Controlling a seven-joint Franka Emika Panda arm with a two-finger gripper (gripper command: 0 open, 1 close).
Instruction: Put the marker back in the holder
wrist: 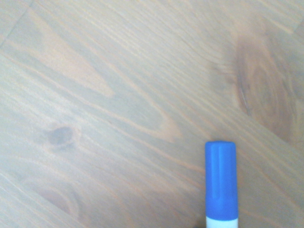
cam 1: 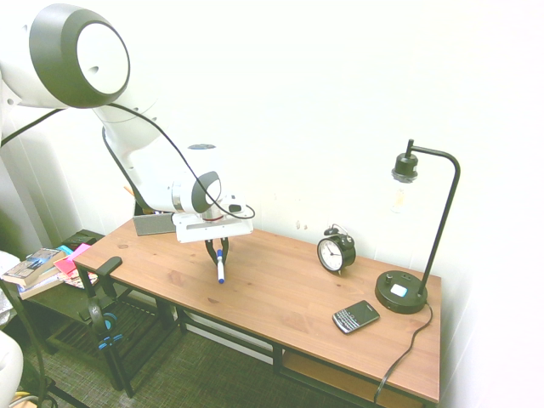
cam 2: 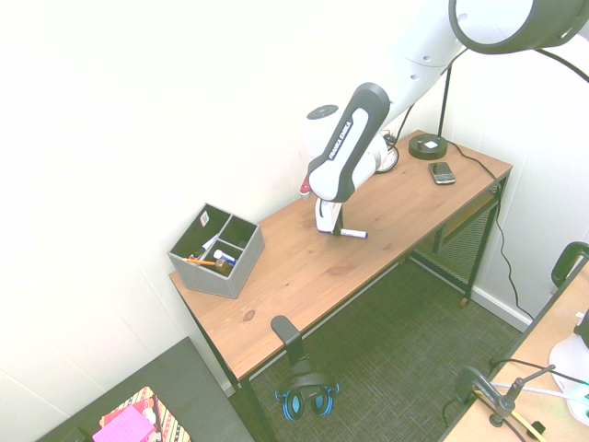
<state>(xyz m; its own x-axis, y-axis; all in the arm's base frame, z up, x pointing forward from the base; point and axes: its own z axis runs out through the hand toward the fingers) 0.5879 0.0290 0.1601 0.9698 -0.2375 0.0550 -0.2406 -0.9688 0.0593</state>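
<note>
Down at the wooden desk, the white arm's gripper points straight at the surface with its 2 dark fingers drawn in around the slim white-barrelled marker with a blue cap. From the first exterior view the fingers look closed on the marker's upper barrel, and the white barrel with its blue rear end sticks out below them, touching or nearly touching the wood; whether the marker is lifted clear I cannot tell. From the second exterior view the marker lies roughly level along the desk just under the gripper, its dark end pointing away from the wall side. In the wrist view only the blue cap and a sliver of white barrel show against the wood grain

Well apart from the gripper, toward the desk's far end beside the wall, sits the small grey rectangular holder with dark divided compartments; an orange pencil and a few other small items lie inside it. The same holder shows partly hidden behind the arm in the first exterior view

On the other side of the gripper, well away, stand a round black alarm clock with a white face, a black phone lying flat, and a black desk lamp with a round base
</note>
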